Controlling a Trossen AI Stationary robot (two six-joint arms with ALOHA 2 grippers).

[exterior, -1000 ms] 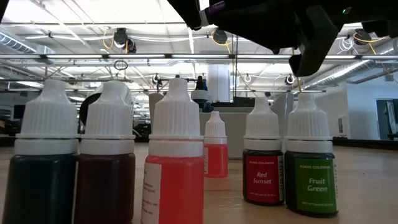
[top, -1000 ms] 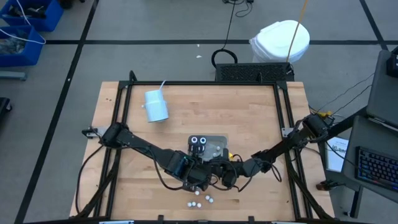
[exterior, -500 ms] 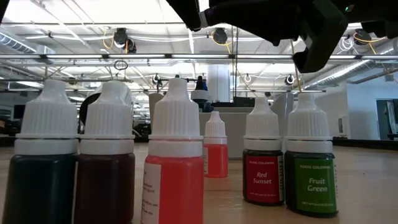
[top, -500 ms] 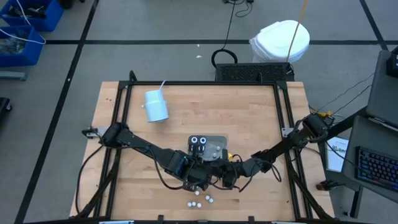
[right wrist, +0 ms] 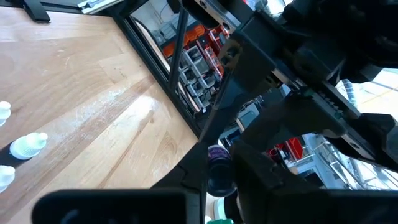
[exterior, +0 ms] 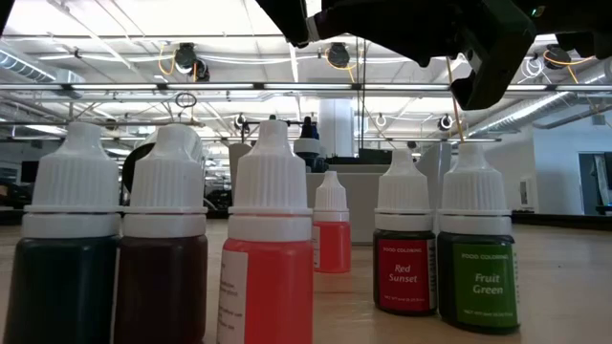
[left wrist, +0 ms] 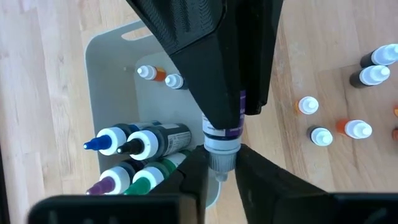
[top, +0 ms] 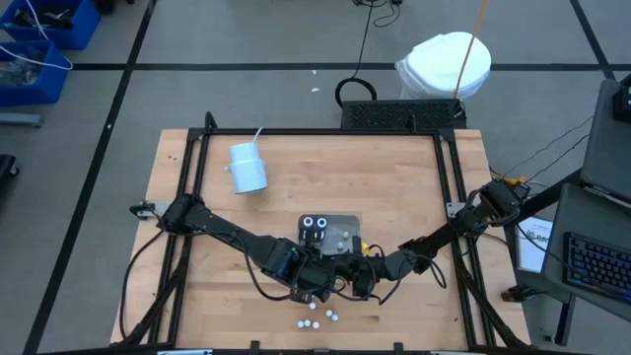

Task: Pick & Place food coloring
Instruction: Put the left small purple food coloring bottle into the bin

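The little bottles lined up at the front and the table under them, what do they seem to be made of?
The food coloring bottles look like plastic: matte white ribbed caps over smooth, slightly see-through bodies that let the dye colour show, some with printed labels such as the Fruit Green bottle. The table looks like pale wood with a smooth, lightly glossy finish; plank seams and grain show from above.

Lots of bare tabletop (top: 394, 187) at the far side, with only a white cup (top: 246, 168) lying near the far left corner. Crowded in the middle: left gripper (top: 317, 281) and right gripper (top: 353, 279) packed close together, right beside the clear tray (left wrist: 106, 93). Tray half full of bigger bottles (left wrist: 134, 146). Little bottles (top: 317, 318) dotted near the front edge, with narrow gaps between them.
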